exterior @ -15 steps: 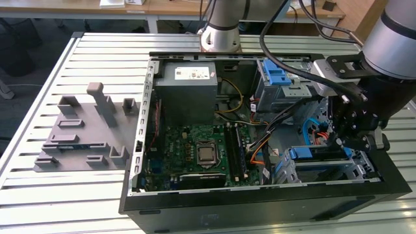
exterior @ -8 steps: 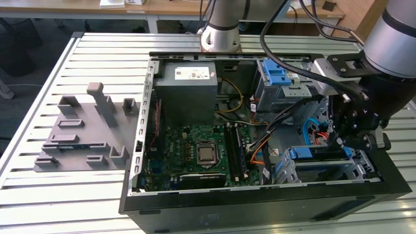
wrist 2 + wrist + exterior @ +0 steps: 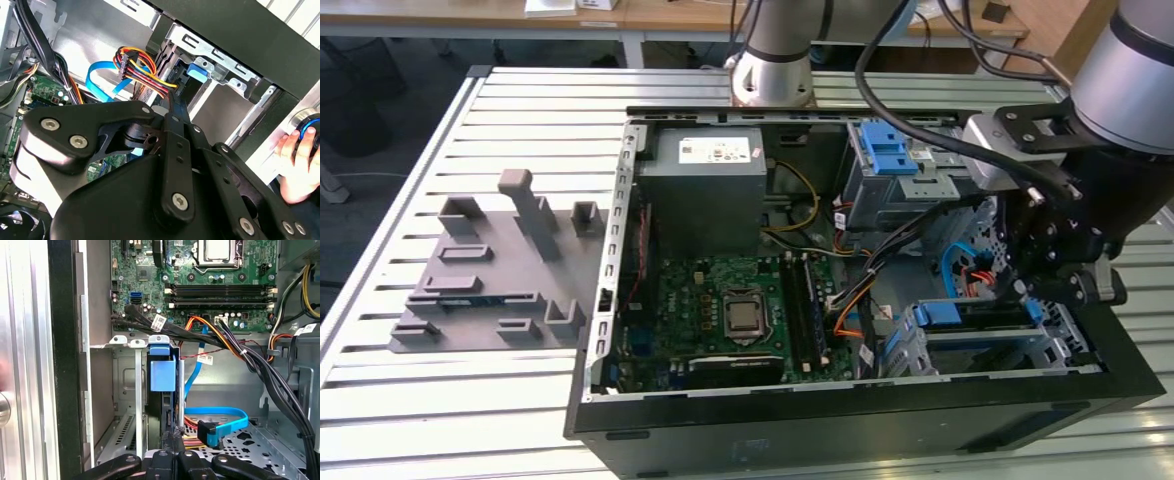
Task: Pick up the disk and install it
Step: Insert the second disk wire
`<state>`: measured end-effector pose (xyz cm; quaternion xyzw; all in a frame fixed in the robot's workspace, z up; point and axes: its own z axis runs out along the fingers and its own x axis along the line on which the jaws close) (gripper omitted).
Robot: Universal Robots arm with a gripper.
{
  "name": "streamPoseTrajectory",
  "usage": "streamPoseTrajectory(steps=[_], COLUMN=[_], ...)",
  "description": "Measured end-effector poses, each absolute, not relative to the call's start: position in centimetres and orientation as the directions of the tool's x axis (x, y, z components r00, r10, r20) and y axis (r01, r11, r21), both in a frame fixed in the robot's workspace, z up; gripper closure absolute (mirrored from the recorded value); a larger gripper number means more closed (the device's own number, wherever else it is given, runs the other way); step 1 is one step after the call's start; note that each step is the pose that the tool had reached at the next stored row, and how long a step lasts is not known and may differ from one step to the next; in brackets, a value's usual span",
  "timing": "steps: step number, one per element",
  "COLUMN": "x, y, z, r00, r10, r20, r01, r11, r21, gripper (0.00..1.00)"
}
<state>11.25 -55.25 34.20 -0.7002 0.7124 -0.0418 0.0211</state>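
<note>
The arm is down at the open computer case (image 3: 854, 425), at the exterior view's right side, with the gripper (image 3: 1047, 285) sitting just above the lower drive cage (image 3: 1061, 350). The disk (image 3: 974, 315) is lying in that cage, blue bracket showing along its edge. In the first wrist view the disk (image 3: 162, 390) stands edge-on inside the metal bay, its blue tab facing the camera, and the gripper (image 3: 172, 440) has its fingers pressed together into one thin blade right at the disk's near edge; whether they pinch the bracket or just touch it, I can't tell. In the second wrist view the same closed fingertips (image 3: 176, 107) point toward the blue tab (image 3: 196, 71), beside a bundle of coloured wires (image 3: 142, 70). A person's hand (image 3: 297, 160) rests on a round knob outside the case. On the slatted desk (image 3: 480, 400), the grey slotted stand (image 3: 494, 270) sits apart.
</note>
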Motion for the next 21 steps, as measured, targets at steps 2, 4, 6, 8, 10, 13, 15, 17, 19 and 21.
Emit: streamPoseTrajectory(steps=[2,4,6,8,10,13,15,17,19,21], x=[11.3,11.2,11.2,11.1,10.9,10.5,10.3,10.3,10.3,10.2], y=[-55.3,-55.2,-55.3,-55.3,-55.3,-55.3,-55.3,-55.3,-55.3,-55.3], z=[34.3,34.3,34.3,34.3,34.3,34.3,34.4,34.6,35.1,35.5], r00=[-0.018,-0.018,-0.018,-0.019,-0.019,-0.019,-0.018,-0.018,-0.018,-0.019], r10=[-0.999,-0.999,-0.999,-0.999,-0.999,-0.999,-0.999,-0.999,-0.999,-0.999], r20=[0.028,0.028,0.029,0.029,0.028,0.027,0.027,0.027,0.027,0.027], r01=[-0.996,-0.996,-0.996,-0.996,-0.996,-0.996,-0.996,-0.996,-0.996,-0.996], r11=[0.016,0.016,0.016,0.016,0.016,0.016,0.016,0.016,0.016,0.016], r21=[-0.089,-0.089,-0.089,-0.089,-0.09,-0.09,-0.09,-0.09,-0.09,-0.09], gripper=[0.89,0.89,0.89,0.89,0.89,0.89,0.89,0.89,0.89,0.89])
